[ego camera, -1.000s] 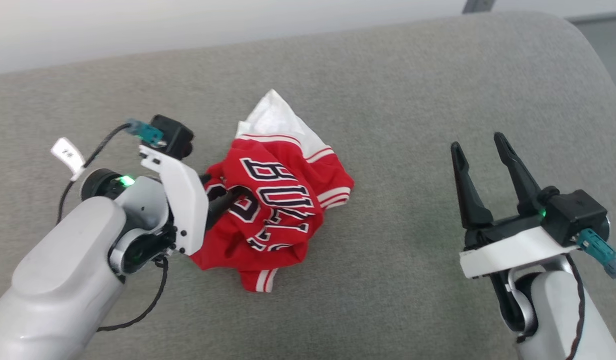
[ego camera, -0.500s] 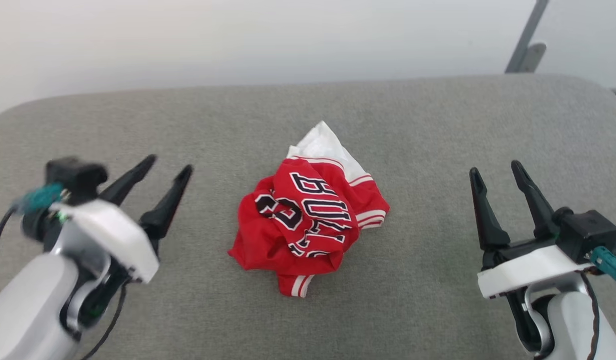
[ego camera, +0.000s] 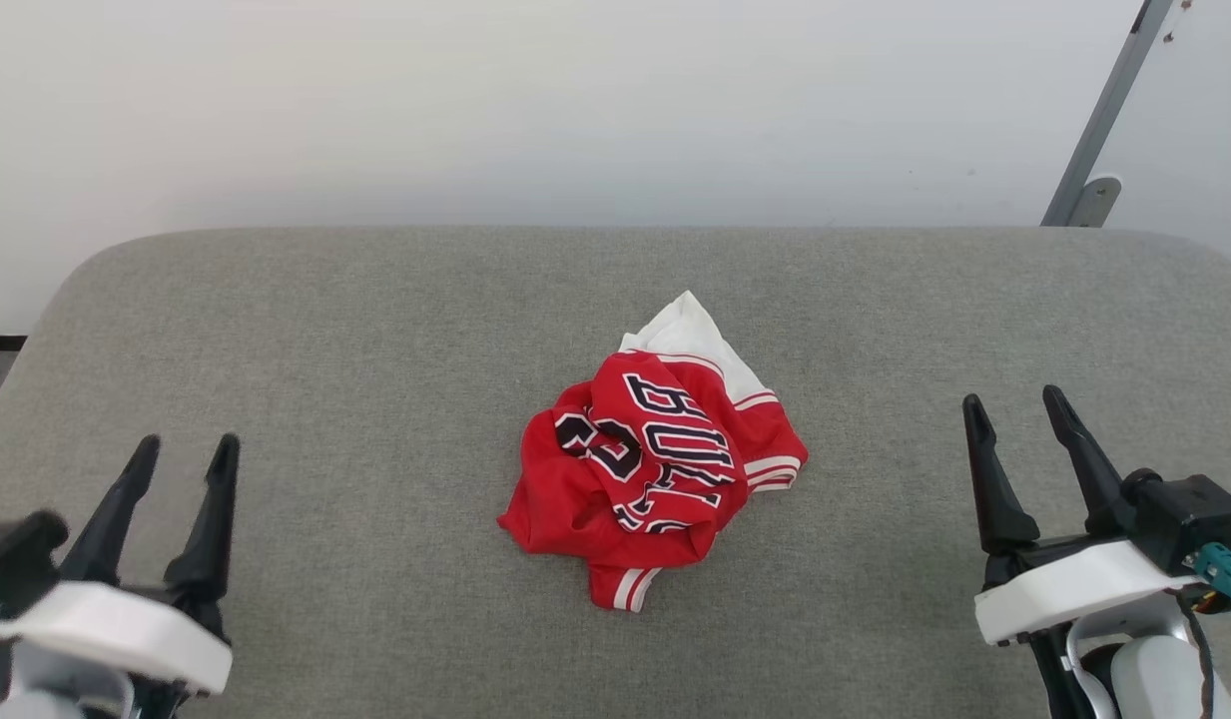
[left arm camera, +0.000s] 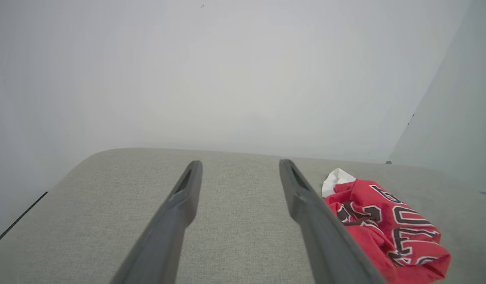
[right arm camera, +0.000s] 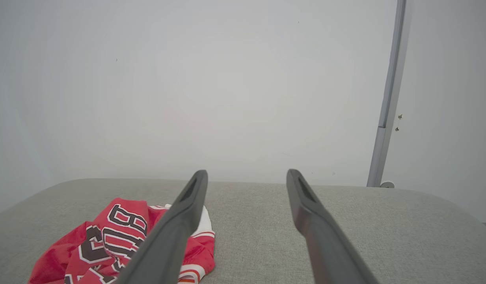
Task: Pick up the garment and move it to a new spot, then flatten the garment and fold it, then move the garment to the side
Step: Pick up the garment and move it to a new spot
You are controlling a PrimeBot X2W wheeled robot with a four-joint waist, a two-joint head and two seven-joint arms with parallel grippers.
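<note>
Head view: red jersey (ego camera: 655,469) crumpled at centre frame on grey padded surface (ego camera: 375,330), white sleeve (ego camera: 687,325) poking toward the top. Lower left, left gripper (ego camera: 191,441), fingers spread apart, holding nothing. Lower right, right gripper (ego camera: 1011,396), likewise spread and holding nothing. Both well apart from the jersey.

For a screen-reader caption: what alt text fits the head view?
A crumpled red jersey with black lettering lies centred on a grey padded surface. The left gripper and right gripper, both open, flank it, touching nothing.
</note>
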